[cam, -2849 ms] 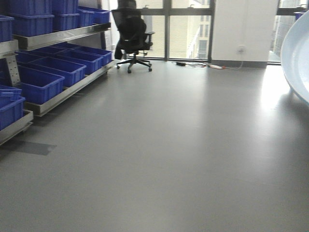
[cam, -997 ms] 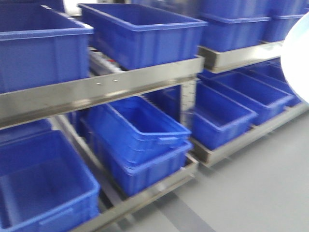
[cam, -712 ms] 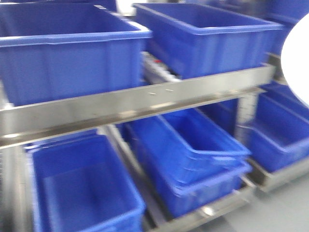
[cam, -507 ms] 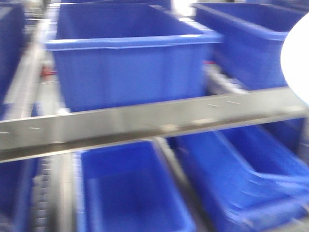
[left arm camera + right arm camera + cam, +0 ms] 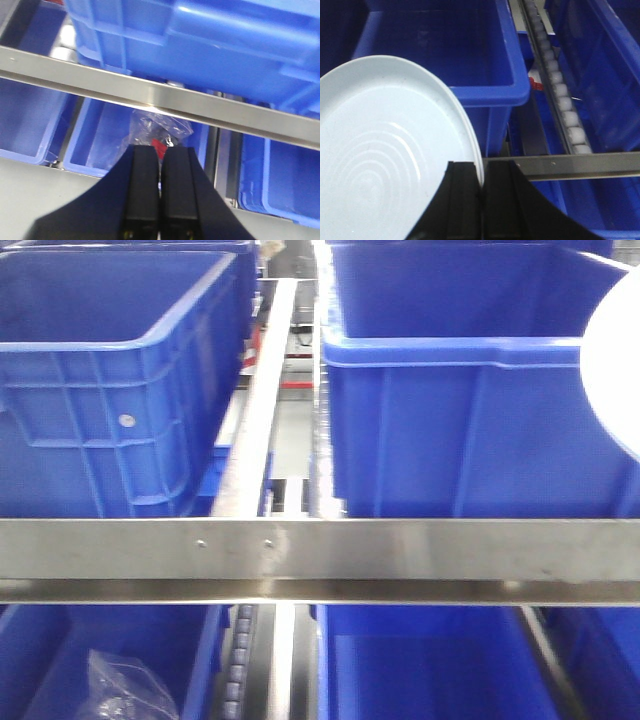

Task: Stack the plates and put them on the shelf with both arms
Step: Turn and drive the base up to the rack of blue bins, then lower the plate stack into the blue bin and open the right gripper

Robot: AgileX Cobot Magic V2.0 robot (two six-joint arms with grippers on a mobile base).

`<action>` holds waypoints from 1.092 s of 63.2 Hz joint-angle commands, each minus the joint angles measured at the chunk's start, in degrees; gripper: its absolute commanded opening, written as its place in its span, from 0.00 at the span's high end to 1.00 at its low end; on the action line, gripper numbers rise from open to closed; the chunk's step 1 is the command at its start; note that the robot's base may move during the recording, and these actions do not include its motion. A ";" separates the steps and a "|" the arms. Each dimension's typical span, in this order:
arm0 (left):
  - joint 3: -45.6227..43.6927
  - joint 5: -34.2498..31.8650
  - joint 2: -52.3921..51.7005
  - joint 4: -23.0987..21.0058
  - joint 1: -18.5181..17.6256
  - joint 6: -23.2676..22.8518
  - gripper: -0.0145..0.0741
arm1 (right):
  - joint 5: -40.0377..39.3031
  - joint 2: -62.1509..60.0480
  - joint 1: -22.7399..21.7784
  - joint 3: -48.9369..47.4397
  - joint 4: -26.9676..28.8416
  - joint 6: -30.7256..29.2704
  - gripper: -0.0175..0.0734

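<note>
Looked over all three views and there's nothing readable anywhere, no text, labels, brands or numbers. The blue crates (image 5: 470,410) are plain moulded plastic with no print on them. The shelf (image 5: 320,550) front bar only has small rivets, no markings. The plate (image 5: 390,155) is blank, just faint rings in the glaze. There's a clear plastic bag (image 5: 157,131) in a lower crate with something red inside, but it's too blurry to tell if anything's written on it.
</note>
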 commanded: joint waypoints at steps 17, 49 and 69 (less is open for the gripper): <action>-1.59 -4.01 -0.11 -0.16 -0.16 -0.40 0.73 | -5.75 0.26 -0.21 -1.71 -0.71 -0.15 0.78; -1.59 -4.01 -0.11 -0.16 -0.16 -0.40 0.73 | -5.75 0.26 -0.21 -1.71 -0.71 -0.15 0.78; -1.59 -4.01 -0.11 -0.16 -0.16 -0.40 0.73 | -5.75 0.26 0.12 -1.71 -0.71 -0.15 0.78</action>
